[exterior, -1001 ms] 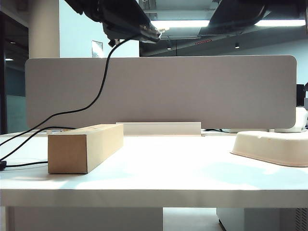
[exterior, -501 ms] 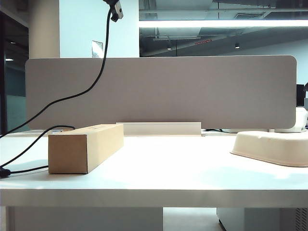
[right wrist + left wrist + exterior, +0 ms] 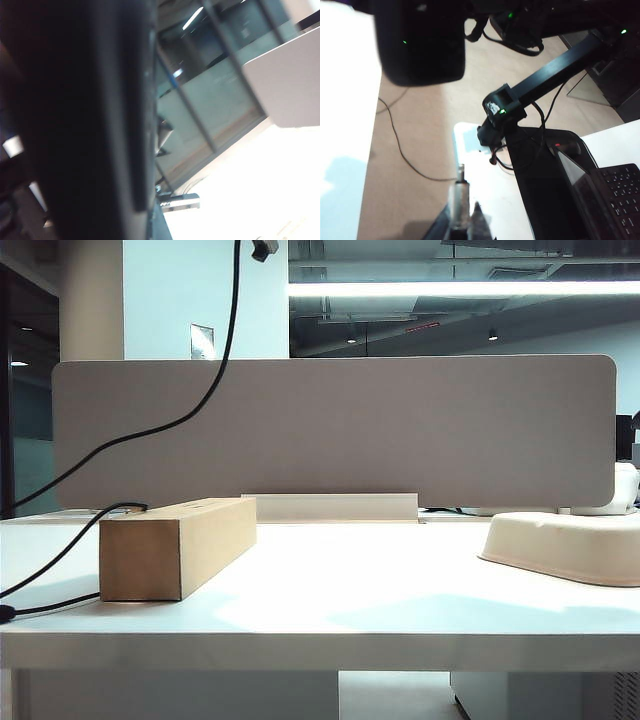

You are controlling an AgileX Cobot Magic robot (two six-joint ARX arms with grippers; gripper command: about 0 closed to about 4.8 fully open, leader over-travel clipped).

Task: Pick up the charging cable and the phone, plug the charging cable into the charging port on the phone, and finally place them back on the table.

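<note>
Black charging cable (image 3: 205, 390) trails down from left pincer (image 3: 464, 220), pinched at its silver plug. Right pincer, above worktop (image 3: 380, 590), clamps the phone (image 3: 75, 120).

On the white counter (image 3: 330, 630), a wide bare stretch lies between the brown cardboard box (image 3: 178, 548) at left and the beige moulded pulp tray (image 3: 565, 545) at right; the hanging thin black cable (image 3: 195, 410) crosses the left side.
</note>
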